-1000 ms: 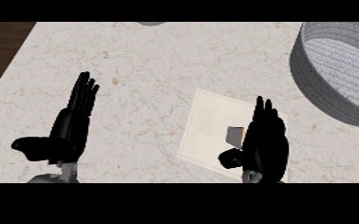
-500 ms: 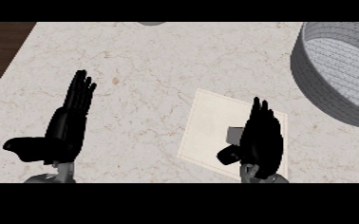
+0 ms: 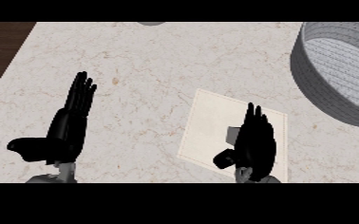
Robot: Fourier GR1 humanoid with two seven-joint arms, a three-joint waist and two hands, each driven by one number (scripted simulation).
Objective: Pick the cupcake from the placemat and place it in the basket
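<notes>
Looking steeply down on a pale marble counter [image 3: 154,66], I see two black hands coming in from the lower edge. At the left, the left hand [image 3: 67,128] rests open, fingers straight and pointing up the counter, thumb out to the side, touching nothing. At the right, the right hand [image 3: 254,142] is over a cream placemat [image 3: 210,123] that lies tilted on the counter. Its fingers are straight and close together, pointing away, with the thumb stuck out to the left; they curl round nothing I can make out. A small grey patch shows on the mat just left of this hand's fingers. The cupcake itself cannot be made out; it may be hidden beneath the hand. A grey woven basket [image 3: 316,76] stands at the right edge of the counter, beyond the mat's far corner and apart from the hand. Dark wood [image 3: 13,40] shows past the counter's upper left corner.
</notes>
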